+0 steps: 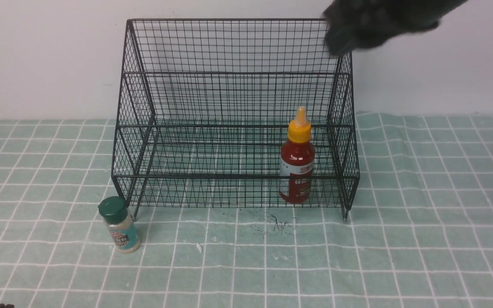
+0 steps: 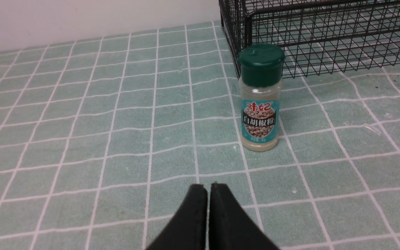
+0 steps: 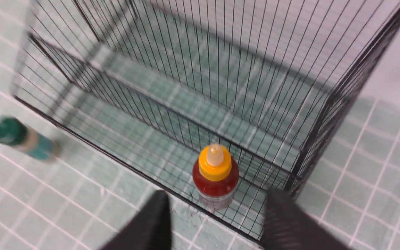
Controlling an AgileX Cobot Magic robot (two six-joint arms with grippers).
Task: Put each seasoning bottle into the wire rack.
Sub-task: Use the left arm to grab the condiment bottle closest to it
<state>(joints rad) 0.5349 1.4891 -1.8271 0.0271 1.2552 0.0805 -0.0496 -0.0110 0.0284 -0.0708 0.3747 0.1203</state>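
The black wire rack (image 1: pixel 233 77) stands at the back middle of the table. The red sauce bottle (image 1: pixel 297 167) with a yellow nozzle cap stands upright inside its lowest shelf, near the right end. The shaker jar (image 1: pixel 119 224) with a dark green cap stands upright on the cloth just outside the rack's front left leg. My left gripper (image 2: pixel 208 189) is shut and empty, low over the cloth, a little short of the shaker jar (image 2: pixel 260 100). My right gripper (image 3: pixel 217 199) is open and empty, high above the red bottle (image 3: pixel 215 170). My right arm (image 1: pixel 370 21) is a dark blur at the rack's top right corner.
A green checked cloth (image 1: pixel 422 239) covers the table and a white wall (image 1: pixel 45 60) stands close behind the rack. Dark specks (image 1: pixel 278 222) and a small white scrap (image 1: pixel 198 247) lie on the cloth in front of the rack.
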